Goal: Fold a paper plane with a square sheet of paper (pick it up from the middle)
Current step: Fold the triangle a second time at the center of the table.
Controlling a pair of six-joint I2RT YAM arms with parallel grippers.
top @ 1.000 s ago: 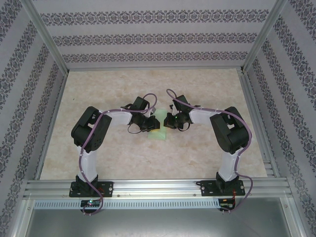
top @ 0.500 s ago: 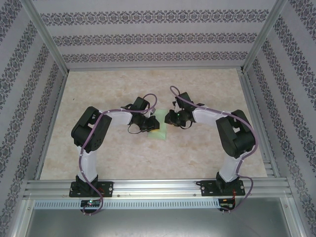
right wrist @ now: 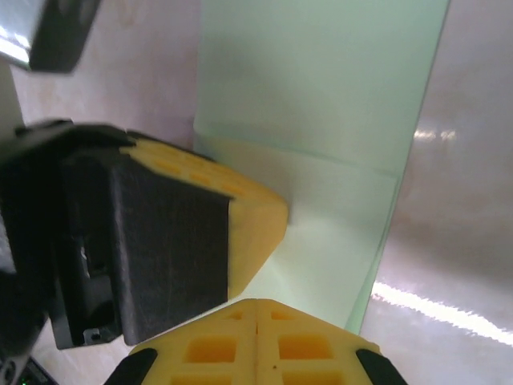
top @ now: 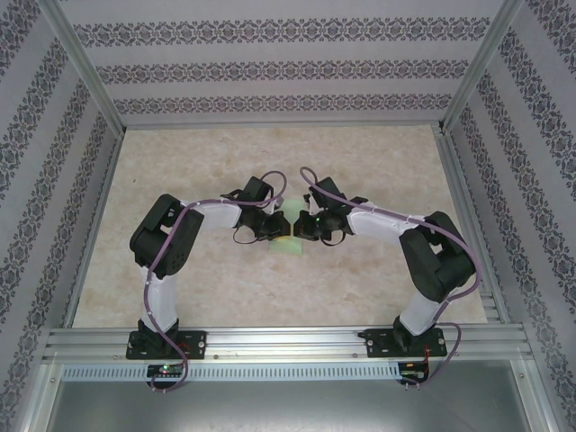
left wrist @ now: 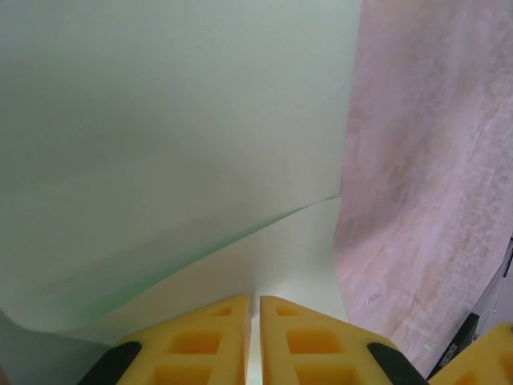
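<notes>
The square sheet of paper (top: 289,244) is a pale green, folded piece at the table's middle, mostly hidden under both grippers. My left gripper (top: 280,228) has its yellow fingertips (left wrist: 252,301) nearly together, with a thin strip of paper (left wrist: 160,120) running into the slit; a flap rises on the left. My right gripper (top: 302,225) is shut, fingertips (right wrist: 256,303) touching, held just above the folded paper (right wrist: 321,96). In the right wrist view one of the left gripper's fingers (right wrist: 256,216) touches the paper just beyond my own tips.
The marbled beige table (top: 360,171) spreads all around. Patterned walls and aluminium posts (top: 85,67) close in the sides and back. The aluminium rail (top: 288,340) with both arm bases runs along the near edge.
The right gripper has shifted left, closing up against the left gripper and covering more of the paper. The left arm has stayed where it was.
</notes>
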